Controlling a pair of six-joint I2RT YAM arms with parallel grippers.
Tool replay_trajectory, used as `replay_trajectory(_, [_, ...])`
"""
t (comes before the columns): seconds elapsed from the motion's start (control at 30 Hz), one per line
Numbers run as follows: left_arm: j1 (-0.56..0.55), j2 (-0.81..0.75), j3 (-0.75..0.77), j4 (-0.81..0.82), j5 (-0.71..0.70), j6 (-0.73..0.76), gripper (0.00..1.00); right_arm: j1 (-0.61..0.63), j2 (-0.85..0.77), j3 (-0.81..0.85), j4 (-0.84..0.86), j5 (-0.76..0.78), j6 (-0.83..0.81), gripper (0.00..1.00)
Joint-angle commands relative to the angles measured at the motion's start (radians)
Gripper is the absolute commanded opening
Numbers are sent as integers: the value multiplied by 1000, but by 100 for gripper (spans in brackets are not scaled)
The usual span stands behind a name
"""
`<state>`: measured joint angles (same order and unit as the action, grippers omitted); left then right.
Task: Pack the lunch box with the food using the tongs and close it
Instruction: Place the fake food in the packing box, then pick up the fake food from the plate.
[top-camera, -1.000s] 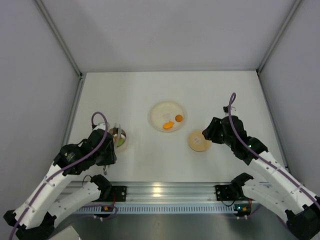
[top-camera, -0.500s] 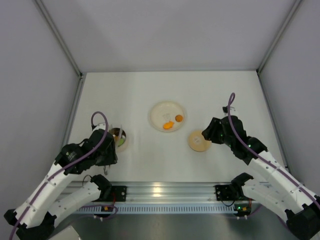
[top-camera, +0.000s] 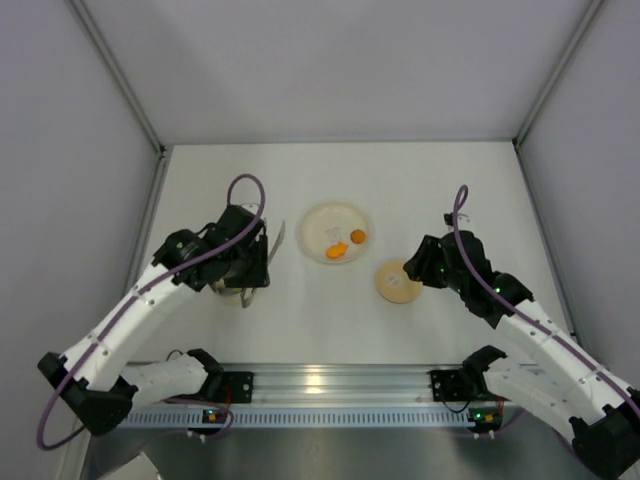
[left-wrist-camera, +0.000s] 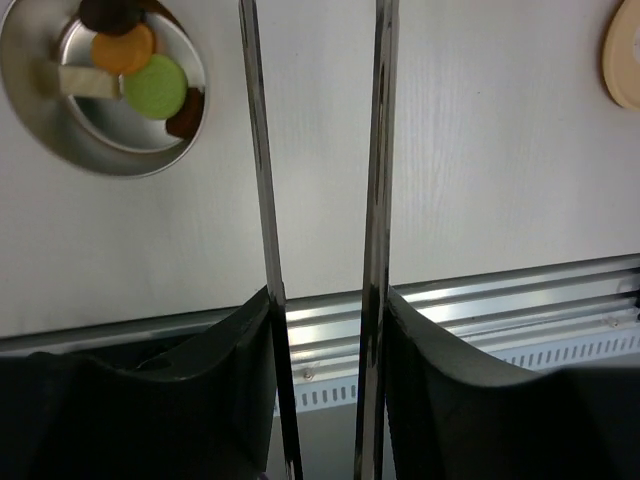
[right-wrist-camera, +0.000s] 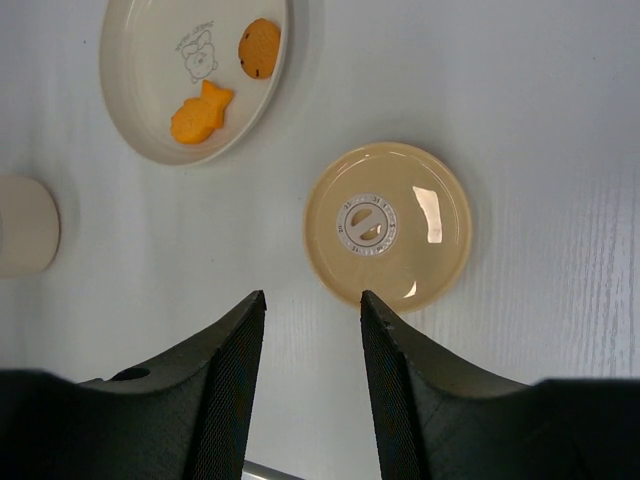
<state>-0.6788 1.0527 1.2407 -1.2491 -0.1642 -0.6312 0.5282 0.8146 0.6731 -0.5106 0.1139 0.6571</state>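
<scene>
Gripping tongs (left-wrist-camera: 380, 150) in left gripper (left-wrist-camera: 325, 310) — long axis pointing away from rail (top-camera: 330, 382). We note orange food (right-wrist-camera: 200, 112) on plate (right-wrist-camera: 150, 50) just right of tips; lunch box (left-wrist-camera: 110, 170) near-left. Right gripper (right-wrist-camera: 310, 305) spread, empty, above lid (right-wrist-camera: 388, 224).

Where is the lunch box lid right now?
In the top view the lid lies flat on the table, right of centre, just below and right of the plate, directly in front of the right pincer.
</scene>
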Motion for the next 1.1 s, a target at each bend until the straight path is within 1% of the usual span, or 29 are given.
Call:
replay_trajectory(0.0, [-17, 122, 71, 177, 77, 60, 46, 16, -5, 49, -3, 21, -7, 43])
replay_trajectory(0.07, [-40, 177, 95, 230, 91, 73, 48, 18, -11, 56, -19, 29, -7, 43])
replay_trajectory(0.17, [-94, 303, 137, 283, 117, 96, 50, 16, -14, 65, -34, 39, -7, 43])
replay_trajectory(0.23, [-111, 352, 161, 290, 123, 102, 50, 16, -18, 65, -40, 43, -5, 43])
replay_trajectory(0.47, [-125, 489, 164, 362, 135, 130, 51, 16, -25, 59, -42, 43, 6, 43])
replay_trajectory(0.77, [-125, 552, 135, 379, 140, 136, 51, 16, -43, 52, -57, 53, -1, 43])
replay_trajectory(1.07, [-125, 552, 75, 372, 144, 146, 51, 16, -48, 45, -51, 49, 4, 43])
